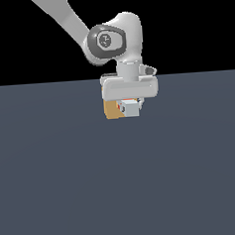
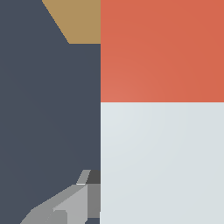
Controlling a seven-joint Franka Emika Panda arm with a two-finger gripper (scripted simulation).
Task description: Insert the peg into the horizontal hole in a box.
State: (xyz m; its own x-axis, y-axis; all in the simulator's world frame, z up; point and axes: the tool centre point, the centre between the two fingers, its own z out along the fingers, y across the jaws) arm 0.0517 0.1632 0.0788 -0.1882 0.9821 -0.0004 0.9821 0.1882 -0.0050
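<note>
In the exterior view my gripper hangs low over the floor, shut on the peg. The peg is seen end-on, as a pale grey-white square face with a sliver of red-orange beside it. The tan box sits just behind the peg, toward the exterior view's left, mostly covered by the hand. In the wrist view the peg fills much of the frame, with its red-orange end pointing toward a corner of the box. One grey finger lies against the peg's side. The hole is hidden.
A flat dark blue-grey floor spreads around the box in every direction. Black background lies beyond its far edge. The white arm rises from the hand toward the exterior view's upper left.
</note>
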